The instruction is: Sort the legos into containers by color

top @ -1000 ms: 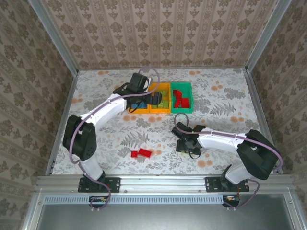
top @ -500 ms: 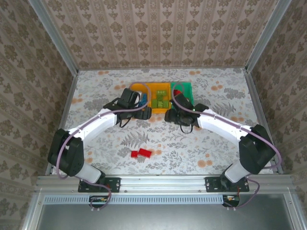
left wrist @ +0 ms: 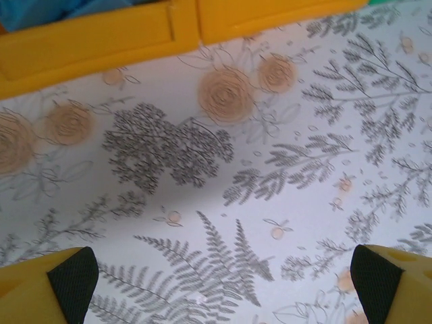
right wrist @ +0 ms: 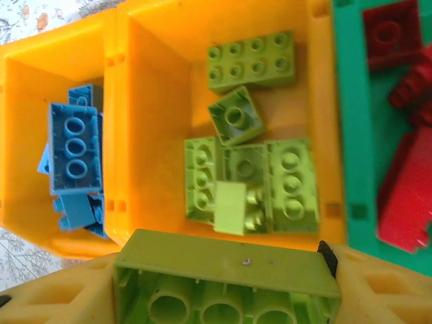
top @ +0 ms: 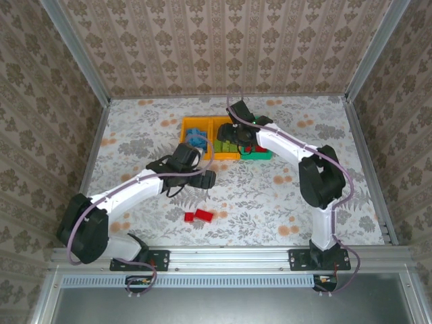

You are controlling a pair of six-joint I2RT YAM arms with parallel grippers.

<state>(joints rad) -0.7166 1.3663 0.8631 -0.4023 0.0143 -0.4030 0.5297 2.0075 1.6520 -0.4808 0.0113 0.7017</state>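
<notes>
Right jaws clamp a lime brick [right wrist: 226, 282] over the middle bin [right wrist: 158, 101]; left jaws gape.

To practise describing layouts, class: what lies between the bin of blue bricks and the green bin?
Another orange-yellow bin sits between them, holding lime green bricks; the right wrist view shows it plainly.

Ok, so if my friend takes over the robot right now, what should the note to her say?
The left gripper is open and empty, over the flowery table in front of the bins.
The right gripper is shut on a lime green plastic brick, above the middle orange-yellow plastic bin.
Done: blue bricks in the left orange-yellow bin, lime bricks in the middle one, red bricks in the green bin.
To do: drop the held brick, then sort the two loose red bricks lying on the table.
</notes>
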